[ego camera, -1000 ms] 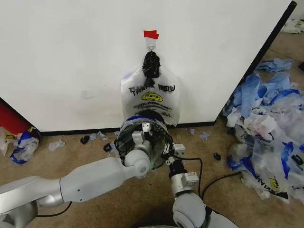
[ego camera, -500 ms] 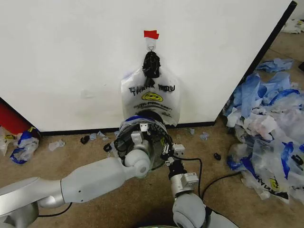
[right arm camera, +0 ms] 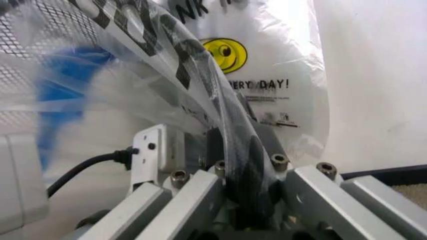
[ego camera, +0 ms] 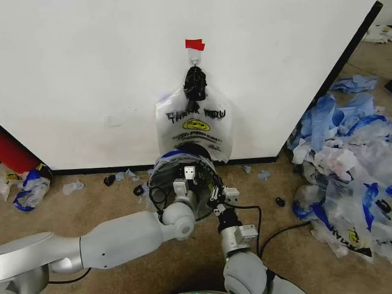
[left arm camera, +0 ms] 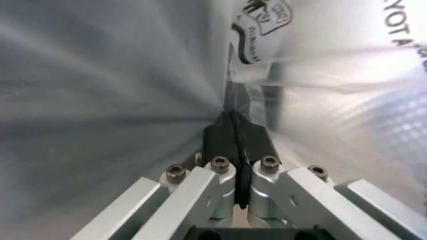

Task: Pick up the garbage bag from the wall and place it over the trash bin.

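Left hand [ego camera: 187,181] nudged back and down; pinching garbage bag [left arm camera: 320,75].

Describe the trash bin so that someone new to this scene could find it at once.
Start at the wall, the big white panel, and find the red tape with a "THANK YOU" bag hanging below it. On the floor right under that bag stands the trash bin, round and black wire mesh, where both arms meet. It alone is rigid mesh; everything around it is loose plastic.
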